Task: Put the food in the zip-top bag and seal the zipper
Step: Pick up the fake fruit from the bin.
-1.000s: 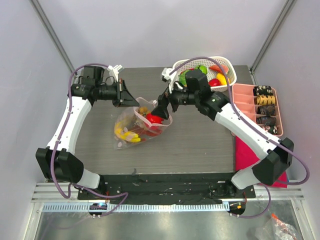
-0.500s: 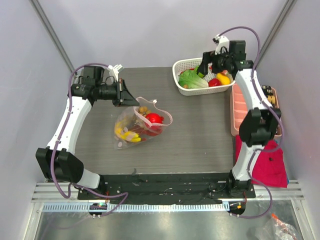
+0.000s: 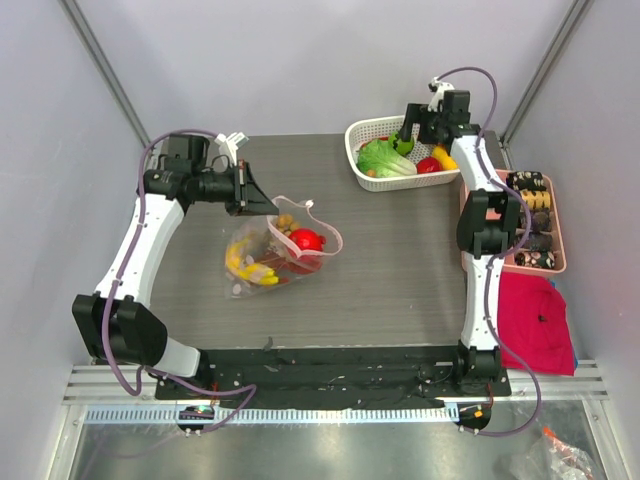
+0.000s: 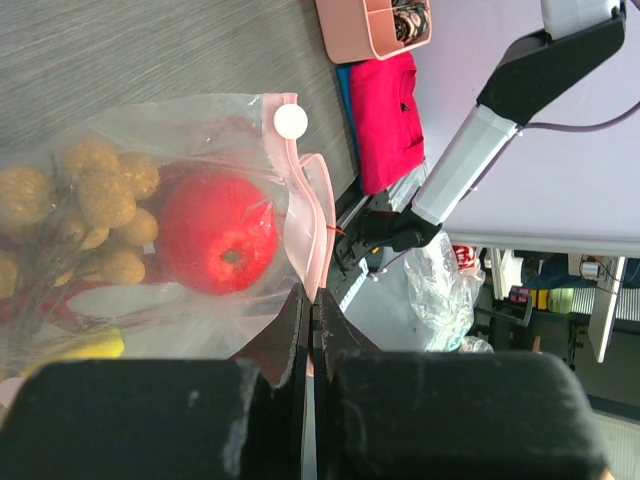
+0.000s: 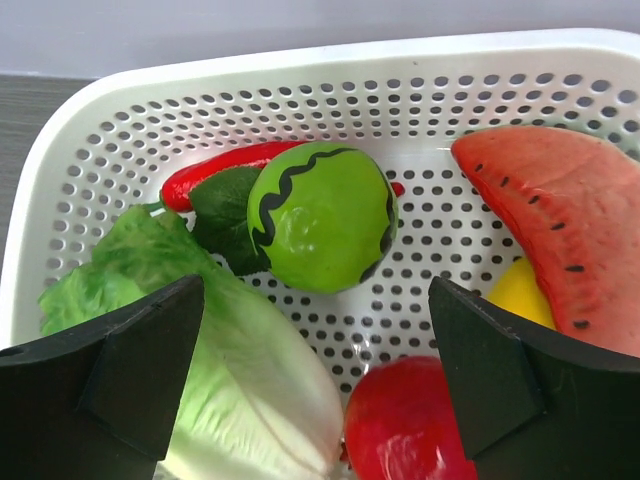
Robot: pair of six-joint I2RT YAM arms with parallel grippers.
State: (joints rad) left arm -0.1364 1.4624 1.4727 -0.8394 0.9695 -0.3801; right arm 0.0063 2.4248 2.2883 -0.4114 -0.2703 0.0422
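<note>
The zip-top bag [image 3: 275, 252] lies crumpled near the middle of the table [image 3: 400, 290], left of centre, its mouth turned to the far right. Inside it are yellow bananas [image 3: 250, 268] at the near left, a brown berry cluster [image 4: 95, 200] and a red round fruit [image 3: 307, 239] just behind the pinkish zipper [image 4: 300, 215]. The left gripper [image 3: 262, 205] sits at the bag's far edge with its jaws pressed fully together, pinching the plastic rim beside the zipper. At the far right, well apart from the bag, the right gripper [image 5: 312, 330] hovers over the white basket [image 3: 352, 140], jaws spread wide and holding nothing. A green round fruit [image 5: 320, 230] lies directly between and beyond its fingers [image 5: 130, 370], resting on a red chilli [image 5: 215, 170].

A second ago the right arm reached across to the bag's mouth; it has since swung away to the basket. The left gripper has kept its grip and place.
</note>
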